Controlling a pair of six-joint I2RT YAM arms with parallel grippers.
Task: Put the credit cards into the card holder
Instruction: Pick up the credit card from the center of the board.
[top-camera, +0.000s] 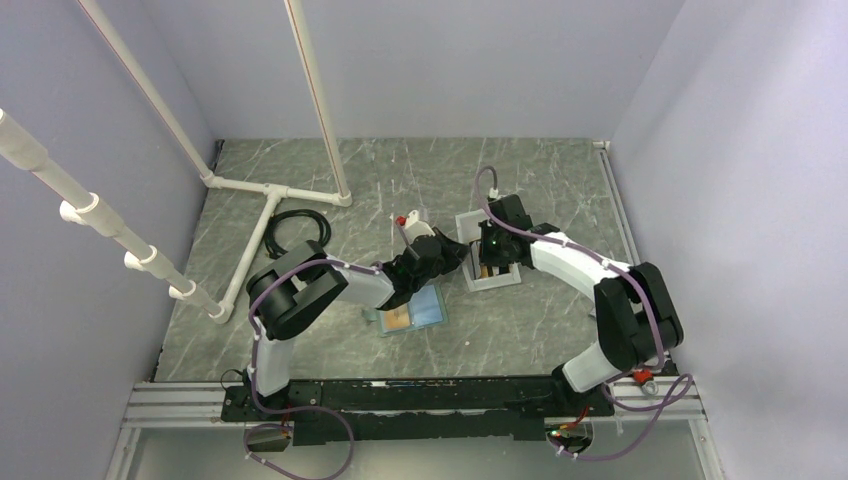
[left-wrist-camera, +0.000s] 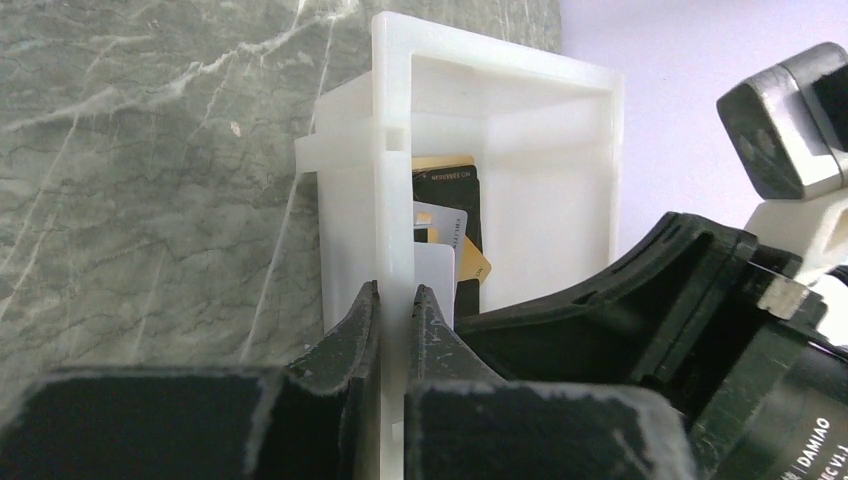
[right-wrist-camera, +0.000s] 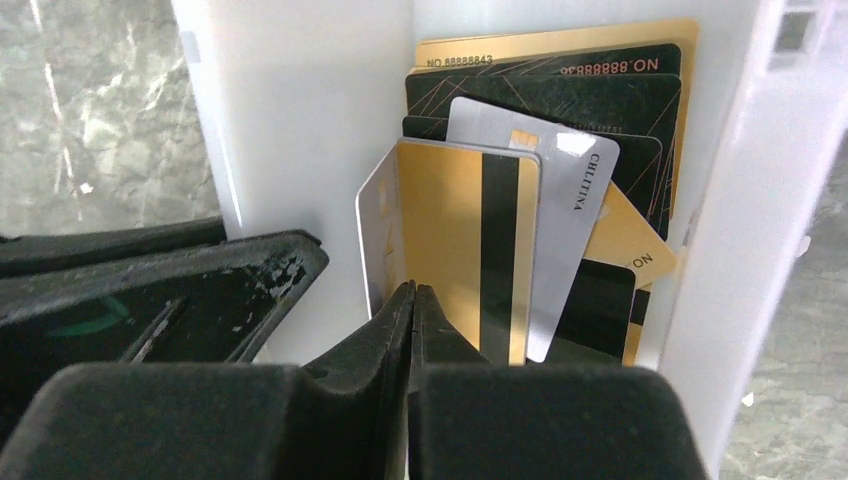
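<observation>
The card holder (top-camera: 428, 306) lies open on the table, light blue side up, with an orange-yellow card (top-camera: 398, 320) on its left half. Several more credit cards stand in the white bin (top-camera: 470, 218). In the right wrist view a gold card with a black stripe (right-wrist-camera: 455, 230) and a pale whitish card (right-wrist-camera: 372, 235) lean at the front. My right gripper (right-wrist-camera: 412, 290) is shut, its tips right at these two cards, and nothing shows between the jaws. My left gripper (left-wrist-camera: 393, 300) is shut on the bin's left front wall (left-wrist-camera: 395, 150).
Black, gold and silver cards (right-wrist-camera: 575, 190) fill the back of the bin. A white pipe frame (top-camera: 270, 190) and a black cable coil (top-camera: 295, 230) sit at the back left. Both arms crowd round the bin; the right arm (top-camera: 580, 265) comes in from the right.
</observation>
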